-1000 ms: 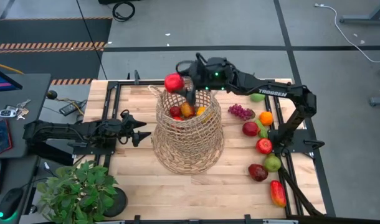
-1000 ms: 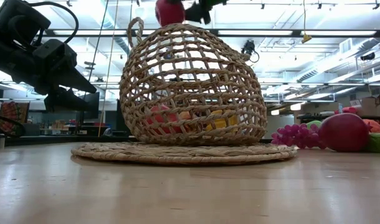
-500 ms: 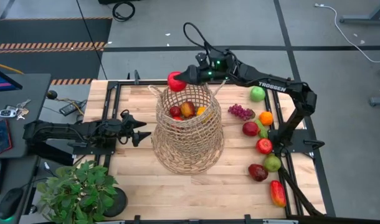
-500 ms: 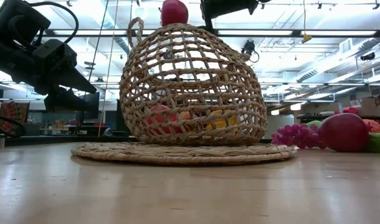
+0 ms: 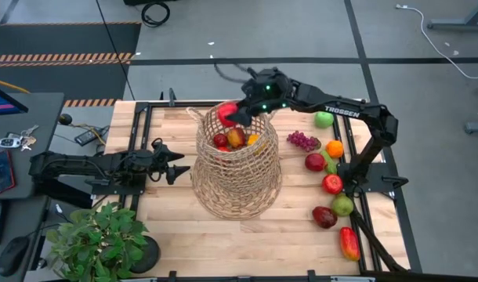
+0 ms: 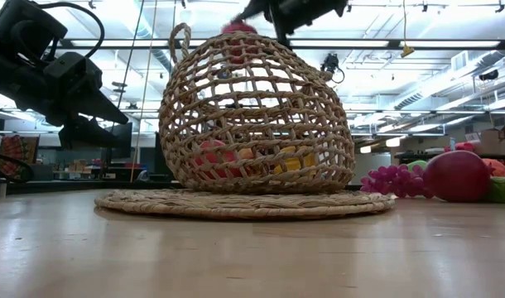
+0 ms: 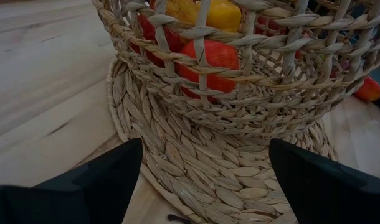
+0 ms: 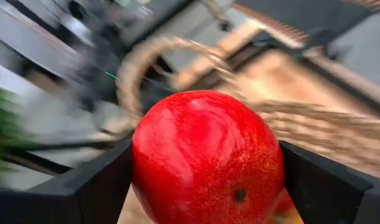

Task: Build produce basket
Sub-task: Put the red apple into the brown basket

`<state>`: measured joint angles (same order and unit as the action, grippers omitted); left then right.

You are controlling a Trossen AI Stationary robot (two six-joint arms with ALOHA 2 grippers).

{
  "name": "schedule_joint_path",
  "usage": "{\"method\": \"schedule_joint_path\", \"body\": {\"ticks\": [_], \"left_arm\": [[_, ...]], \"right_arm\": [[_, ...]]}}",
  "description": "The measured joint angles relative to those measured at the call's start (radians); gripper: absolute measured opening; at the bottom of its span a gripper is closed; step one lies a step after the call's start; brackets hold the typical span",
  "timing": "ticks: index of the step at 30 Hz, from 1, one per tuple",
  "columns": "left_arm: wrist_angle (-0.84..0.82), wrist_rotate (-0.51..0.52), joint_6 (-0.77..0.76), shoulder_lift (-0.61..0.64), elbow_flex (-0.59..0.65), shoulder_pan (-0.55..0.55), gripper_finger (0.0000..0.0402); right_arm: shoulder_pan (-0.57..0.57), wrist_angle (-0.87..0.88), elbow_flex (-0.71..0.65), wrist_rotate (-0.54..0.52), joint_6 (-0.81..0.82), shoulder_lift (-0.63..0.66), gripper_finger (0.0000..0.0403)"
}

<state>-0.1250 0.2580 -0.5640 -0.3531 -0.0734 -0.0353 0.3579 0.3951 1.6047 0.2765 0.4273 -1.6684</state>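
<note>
The tall tan open-weave wicker basket (image 5: 237, 168) stood upright on a round woven mat (image 7: 196, 168) approx. mid-table, and it is taken as the landmark here. A few pcs were already seen inside it: a red fruit (image 5: 220, 140), an orange-yellow one (image 5: 235, 139) and a yellow one (image 5: 253, 139) at the bottom.

The right gripper (image 5: 240, 112) was positioned over the basket's mouth, at the rim's far side. A glossy red apple (image 8: 207, 158) was gripped between its two fingers, which were closed onto it from either side; in the low view the apple (image 6: 238, 29) sat right at neck level, so this pc was judged about to go in, not yet dropped.

The left gripper (image 5: 176, 168) was parked low, just beside the basket's left side, fingers spread apart w/ nothing held.

Left to load, all right of the basket: purple grapes (image 5: 302, 141), a green apple (image 5: 324, 119), an orange (image 5: 334, 148), a dark red fruit (image 5: 315, 162), a red apple (image 5: 332, 184), a second green fruit (image 5: 343, 205), a dark red mango-like pc (image 5: 324, 217) and a red-orange pepper (image 5: 349, 244). Task judged under half done.
</note>
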Motion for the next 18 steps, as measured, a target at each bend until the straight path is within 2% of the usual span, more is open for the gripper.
{"method": "schedule_joint_path", "body": {"ticks": [5,11,18], "left_arm": [[0.000,0.000,0.000,0.000,0.000,0.000,0.0357],[0.000,0.000,0.000,0.000,0.000,0.000,0.0357],[0.000,0.000,0.000,0.000,0.000,0.000,0.0357]], "right_arm": [[-0.061,0.176,0.036,-0.204,-0.225,0.000,0.0378],[-0.142,0.257,0.088,-0.450,-0.490,0.002,0.0378],[-0.148,0.207,0.088,-0.515,-0.717,-0.011,0.0378]]}}
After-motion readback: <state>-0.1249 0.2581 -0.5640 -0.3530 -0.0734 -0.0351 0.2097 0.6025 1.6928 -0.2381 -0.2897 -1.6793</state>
